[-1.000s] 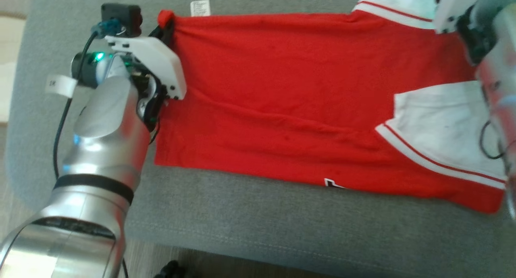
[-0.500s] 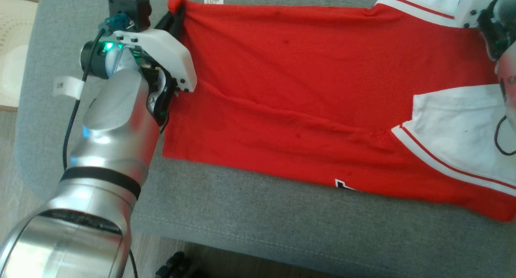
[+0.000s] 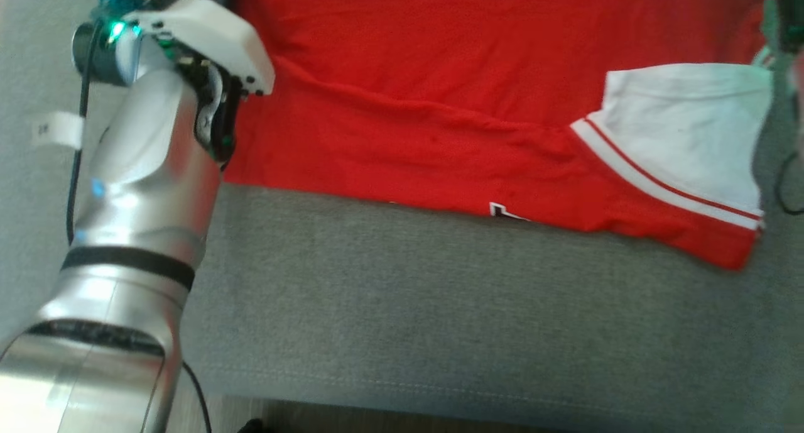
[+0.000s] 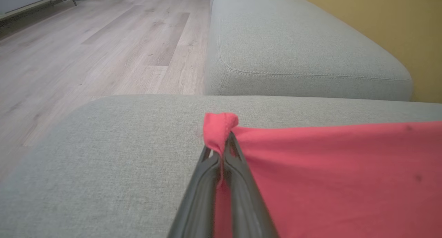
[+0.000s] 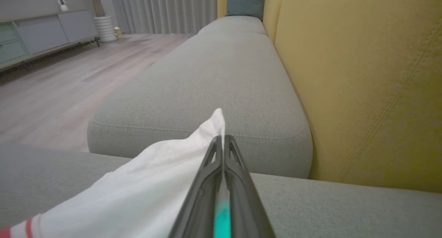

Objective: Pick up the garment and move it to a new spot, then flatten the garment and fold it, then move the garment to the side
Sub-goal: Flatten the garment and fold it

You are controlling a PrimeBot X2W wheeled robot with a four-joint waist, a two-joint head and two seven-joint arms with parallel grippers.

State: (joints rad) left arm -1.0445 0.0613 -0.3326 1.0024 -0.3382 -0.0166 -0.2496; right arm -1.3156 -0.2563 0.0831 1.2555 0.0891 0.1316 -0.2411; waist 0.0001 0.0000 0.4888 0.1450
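Garment [image 3: 440,75], red with white sleeves, spread across the grey sofa cushion [image 3: 440,307], long axis running side to side in front of me: hem end at my left, white sleeve [image 3: 678,125] at my right. My left gripper [image 4: 221,151] is clamped on a red corner, and my right gripper [image 5: 222,141] is pinching white cloth.

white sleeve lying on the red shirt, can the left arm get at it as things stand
Probably not: the left gripper is shut on the red shirt's corner, and the white sleeve lies at the opposite end.
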